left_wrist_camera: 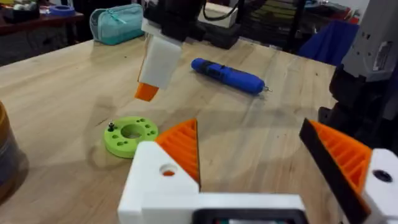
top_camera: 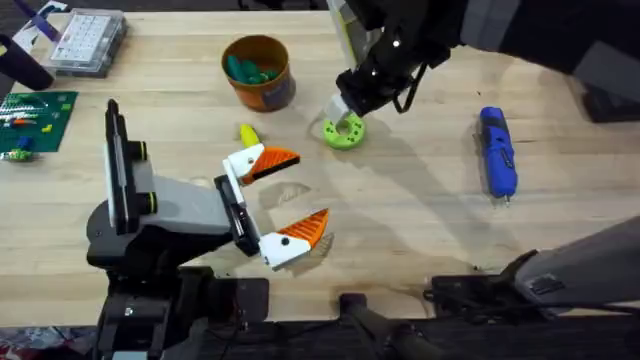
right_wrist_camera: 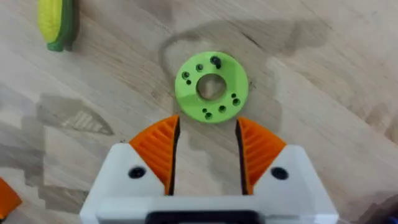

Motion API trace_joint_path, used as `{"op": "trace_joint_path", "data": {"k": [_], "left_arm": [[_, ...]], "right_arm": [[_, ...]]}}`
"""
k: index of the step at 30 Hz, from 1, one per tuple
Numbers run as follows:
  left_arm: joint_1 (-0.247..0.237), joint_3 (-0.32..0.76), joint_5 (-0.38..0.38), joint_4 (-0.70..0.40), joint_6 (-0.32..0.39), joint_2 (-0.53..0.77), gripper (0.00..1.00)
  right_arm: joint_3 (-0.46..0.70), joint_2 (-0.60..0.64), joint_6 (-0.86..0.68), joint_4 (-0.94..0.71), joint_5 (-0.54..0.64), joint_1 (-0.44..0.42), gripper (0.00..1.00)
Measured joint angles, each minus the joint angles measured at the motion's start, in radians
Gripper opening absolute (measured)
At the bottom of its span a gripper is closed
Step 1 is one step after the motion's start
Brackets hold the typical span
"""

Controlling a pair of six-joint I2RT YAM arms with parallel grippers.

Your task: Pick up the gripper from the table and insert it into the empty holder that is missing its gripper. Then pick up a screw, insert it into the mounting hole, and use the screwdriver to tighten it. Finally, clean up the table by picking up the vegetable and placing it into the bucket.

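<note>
Spread wide and holding nothing, the left gripper [top_camera: 283, 208] fingers hover over the bare worktop [top_camera: 400, 230]. Right gripper [right_wrist_camera: 206, 152] fingers, parted and released, sit just short of the green ring [right_wrist_camera: 211, 87], a screw already standing in one hole. To tighten it, I'd fetch the screwdriver [top_camera: 497, 151], well apart from both, and keep its bit upright.

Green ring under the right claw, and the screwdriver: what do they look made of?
Green ring: probably matte plastic, maybe 3D-printed; uniform lime colour, moulded holes, a dark screw in one. Screwdriver: glossy blue plastic body with highlights, and a thin bit that looks like metal.
</note>
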Motion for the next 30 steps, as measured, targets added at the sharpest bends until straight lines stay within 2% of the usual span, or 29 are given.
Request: {"op": "trace_joint_path", "data": {"k": [8,30], "left_arm": [[0.000,0.000,0.000,0.000,0.000,0.000,0.986],[0.000,0.000,0.000,0.000,0.000,0.000,0.986]], "right_arm": [[0.000,0.022,0.071,0.055,-0.003,0.000,0.527],[0.000,0.181,0.093,0.193,-0.003,0.000,0.527]]}}
